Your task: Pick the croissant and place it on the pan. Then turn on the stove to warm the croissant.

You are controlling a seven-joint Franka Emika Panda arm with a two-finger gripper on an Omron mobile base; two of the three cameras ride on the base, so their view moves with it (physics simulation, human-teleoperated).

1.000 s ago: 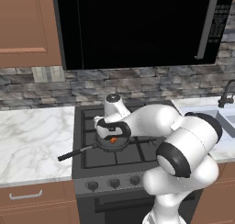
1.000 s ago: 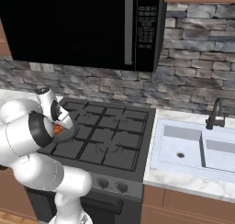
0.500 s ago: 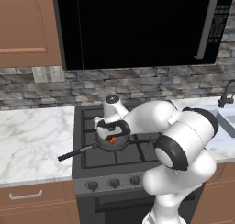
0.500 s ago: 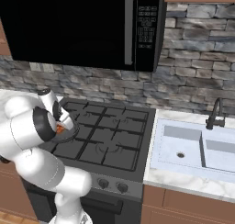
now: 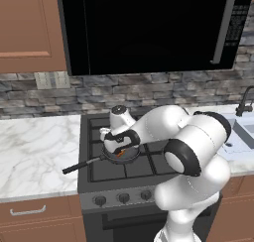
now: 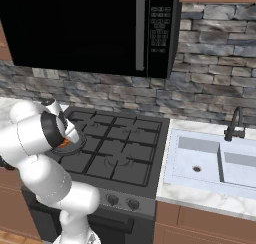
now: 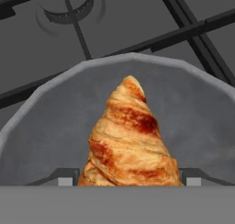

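Little change over the last second: gripper (image 7: 125,181) still clenched on croissant (image 7: 128,140), hovering low inside pan (image 7: 55,122) on stove (image 5: 149,159). Not yet released; knob untouched. Release looks due next.

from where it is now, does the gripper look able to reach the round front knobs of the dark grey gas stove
Probably yes. The gripper sits low over the small dark grey frying pan, closed around the golden-brown croissant. The knobs lie just below the stove's front edge, nothing between.
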